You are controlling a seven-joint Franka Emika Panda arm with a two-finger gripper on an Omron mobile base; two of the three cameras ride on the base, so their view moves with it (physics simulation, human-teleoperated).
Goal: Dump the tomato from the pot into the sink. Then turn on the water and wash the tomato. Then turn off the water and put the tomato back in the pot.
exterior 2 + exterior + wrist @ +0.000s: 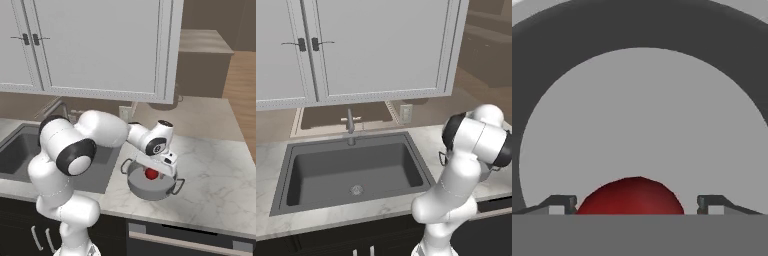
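Inside the pot (150, 188) on the counter (215, 170), the jaws stand wide, flanking the tomato (631, 196) without touching it.

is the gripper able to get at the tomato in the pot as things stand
Probably yes. The gripper hangs inside the pot with its jaws apart on either side of the tomato, and nothing else sits between them.

No text, label, brand, number or sign can be read on any surface in these three views of the kitchen.
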